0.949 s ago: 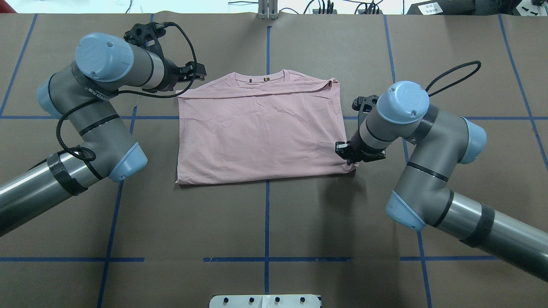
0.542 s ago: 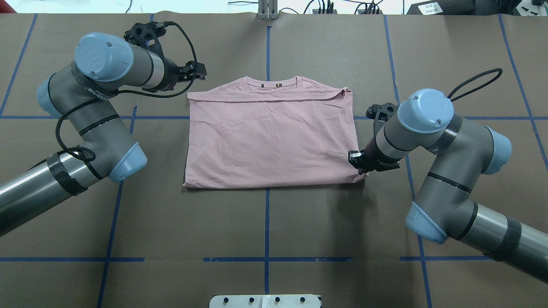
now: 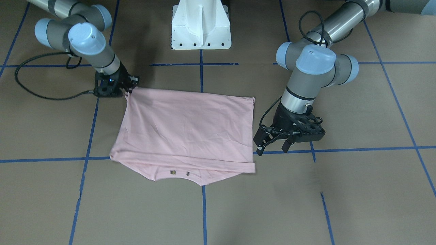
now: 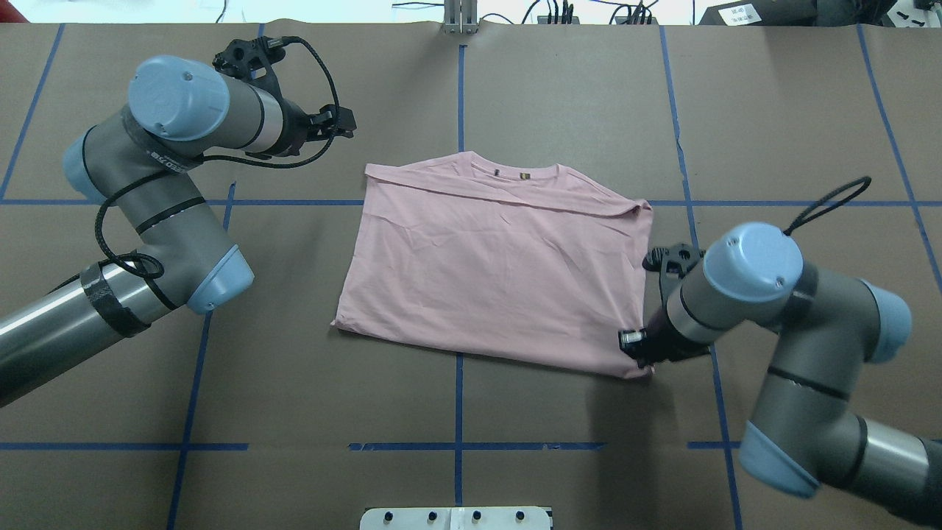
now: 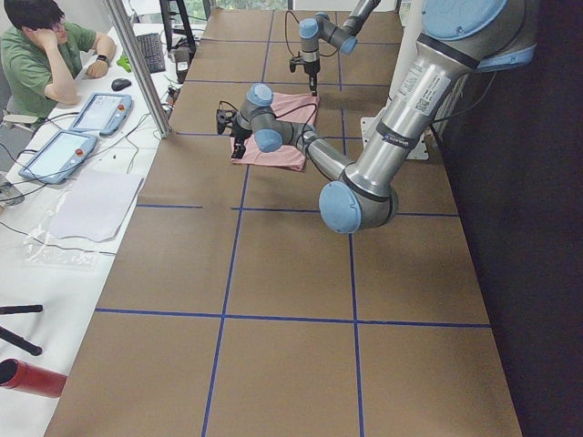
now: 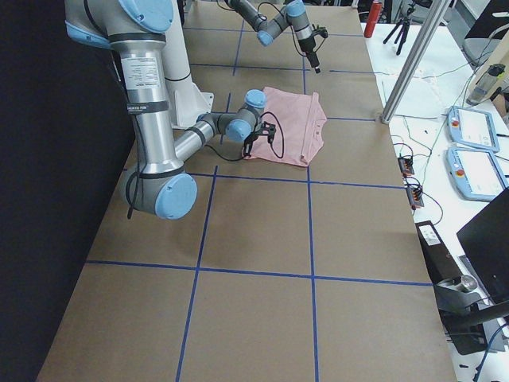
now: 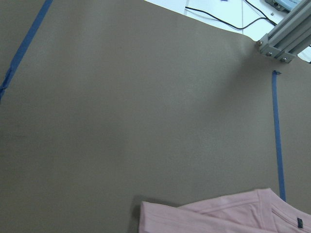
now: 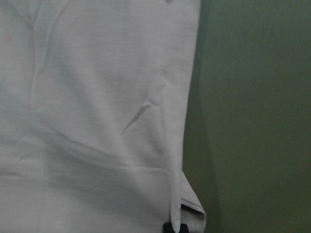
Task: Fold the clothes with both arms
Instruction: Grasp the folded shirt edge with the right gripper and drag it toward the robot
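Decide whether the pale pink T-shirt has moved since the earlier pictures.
Yes. The pale pink T-shirt slid rightward and skewed, against the central blue tape line.

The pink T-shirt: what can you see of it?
The pale pink T-shirt looks like soft, lightly creased fabric, folded into a rough rectangle, plain side up, collar away from the robot. It lies skewed on the brown papered table. The right gripper pinches its near right corner; the left gripper hangs open beside it, not touching.
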Controlling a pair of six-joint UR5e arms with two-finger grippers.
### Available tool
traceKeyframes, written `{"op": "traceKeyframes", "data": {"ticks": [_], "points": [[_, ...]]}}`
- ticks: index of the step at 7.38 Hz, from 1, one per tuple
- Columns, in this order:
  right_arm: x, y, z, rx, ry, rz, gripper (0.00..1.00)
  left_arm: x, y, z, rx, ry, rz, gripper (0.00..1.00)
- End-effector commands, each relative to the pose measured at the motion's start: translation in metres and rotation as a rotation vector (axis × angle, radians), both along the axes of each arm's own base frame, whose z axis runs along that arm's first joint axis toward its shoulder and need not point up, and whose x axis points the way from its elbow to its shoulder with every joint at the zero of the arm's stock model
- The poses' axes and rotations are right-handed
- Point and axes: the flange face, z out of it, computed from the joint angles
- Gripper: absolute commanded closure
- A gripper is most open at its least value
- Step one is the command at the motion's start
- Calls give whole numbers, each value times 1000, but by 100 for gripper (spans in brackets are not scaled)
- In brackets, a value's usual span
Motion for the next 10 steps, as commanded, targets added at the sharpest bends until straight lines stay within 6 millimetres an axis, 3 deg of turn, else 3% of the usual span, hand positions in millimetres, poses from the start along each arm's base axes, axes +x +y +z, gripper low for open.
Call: {"op": "traceKeyframes", "data": {"ticks": [1,2,3,4,5,6,8,10], "points": [[0,88,-16,-72,-13,-79,100,5,4,0,-2,0,8,0],[-12,114,-22,-102,-13,-98,100,9,6,0,-1,0,13,0],[-18,127,-26,-118,-16,-109,65,10,8,0,0,1,16,0],[-16,126,-32,-133,-19,-73,1,10,9,-2,-8,10,13,0],[-17,124,-36,-143,-21,-50,0,18,20,-7,-43,43,19,0],[-13,107,-35,-108,-17,14,0,33,52,-3,-120,90,54,0],[12,47,-58,-79,-71,138,0,51,133,-8,-308,97,64,0],[27,14,-76,-62,-108,211,0,103,213,-18,-478,23,-1,3]]}}
